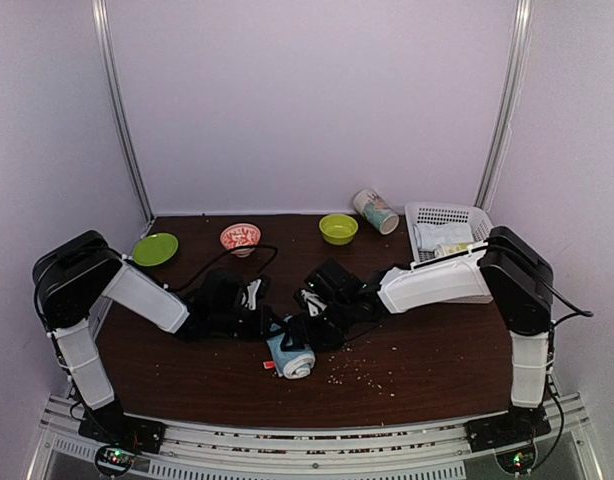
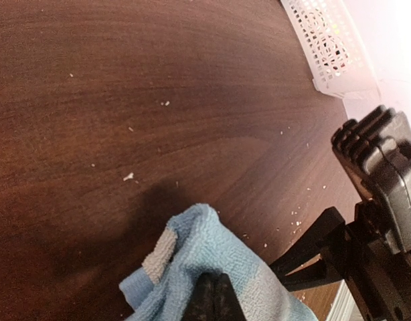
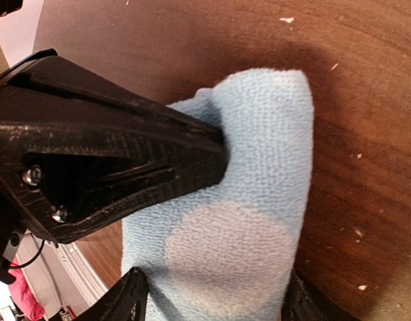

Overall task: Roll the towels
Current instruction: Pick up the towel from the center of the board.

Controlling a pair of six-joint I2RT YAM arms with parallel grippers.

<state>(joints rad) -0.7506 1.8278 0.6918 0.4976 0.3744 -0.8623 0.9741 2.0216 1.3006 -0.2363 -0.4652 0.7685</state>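
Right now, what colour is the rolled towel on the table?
Light blue towel with a paler round dot; right wrist view.

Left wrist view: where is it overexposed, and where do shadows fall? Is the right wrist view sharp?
Left wrist view: the top right corner past the basket is blown out white; a dark shadow lies on the table left of the towel. Right wrist view: the towel's weave is sharp, with shadow on the table around it.
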